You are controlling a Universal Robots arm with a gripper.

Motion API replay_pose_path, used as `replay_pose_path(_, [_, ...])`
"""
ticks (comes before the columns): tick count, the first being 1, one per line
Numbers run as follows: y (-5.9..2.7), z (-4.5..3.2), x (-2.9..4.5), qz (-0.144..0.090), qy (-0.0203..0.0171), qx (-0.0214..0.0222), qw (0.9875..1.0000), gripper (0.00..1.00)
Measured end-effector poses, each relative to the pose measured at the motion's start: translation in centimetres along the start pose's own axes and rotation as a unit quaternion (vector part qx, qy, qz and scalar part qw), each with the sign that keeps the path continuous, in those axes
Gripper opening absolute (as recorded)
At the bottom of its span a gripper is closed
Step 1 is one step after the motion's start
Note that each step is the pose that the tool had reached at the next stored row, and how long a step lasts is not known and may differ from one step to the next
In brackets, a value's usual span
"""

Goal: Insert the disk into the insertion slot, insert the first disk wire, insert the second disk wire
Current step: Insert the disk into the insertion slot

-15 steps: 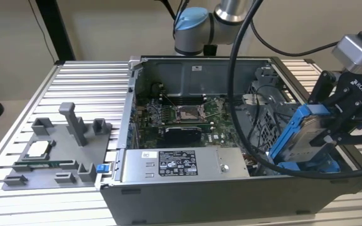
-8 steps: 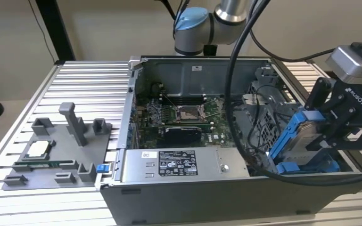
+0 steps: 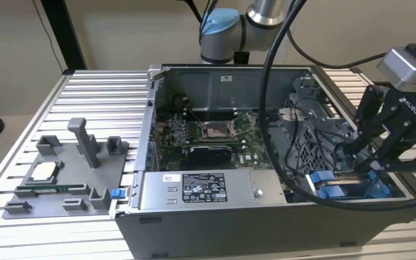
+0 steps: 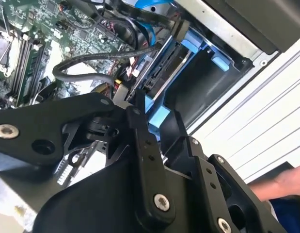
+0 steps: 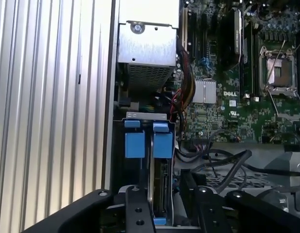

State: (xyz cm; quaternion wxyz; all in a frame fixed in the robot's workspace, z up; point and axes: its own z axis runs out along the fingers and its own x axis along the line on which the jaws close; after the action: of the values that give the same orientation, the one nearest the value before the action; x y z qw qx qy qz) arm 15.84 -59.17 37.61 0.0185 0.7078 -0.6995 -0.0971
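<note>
Grey disk (image 5: pixel 160 191), blue carrier tab, seated edge-on in insertion slot (image 5: pixel 145 116); hand (image 5: pixel 168 194) spread astride.

White lettering (image 3: pixel 415 111) ran along the black housing of the gripper (image 3: pixel 365 156) at the exterior view's right. A white label (image 3: pixel 193 187) of black print and symbols, too small to read, sat on the power-supply box (image 3: pixel 266 190). In the first wrist view a white logo (image 5: pixel 230 92) stood on the motherboard (image 5: pixel 213 116).
</note>
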Motion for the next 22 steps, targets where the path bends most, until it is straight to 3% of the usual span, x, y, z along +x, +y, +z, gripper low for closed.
replay_pose_path(3, [0.17,-1.02,-0.12,0.000,-0.0001,-0.0009,1.0000,1.00])
replay_pose_path(9, [0.17,-1.09,-0.47,0.000,-0.0003,0.0014,1.0000,1.00])
replay_pose_path(15, [0.34,-1.54,-1.35,-0.005,0.0006,0.0018,1.0000,1.00])
replay_pose_path(16, [0.46,-1.47,-1.59,-0.006,0.0007,0.0045,1.0000,1.00])
replay_pose_path(18, [0.67,-1.33,-2.10,-0.007,0.0011,0.0142,0.9999,1.00])
replay_pose_path(22, [1.11,-1.07,-2.86,-0.009,0.0067,0.0415,0.9991,1.00])
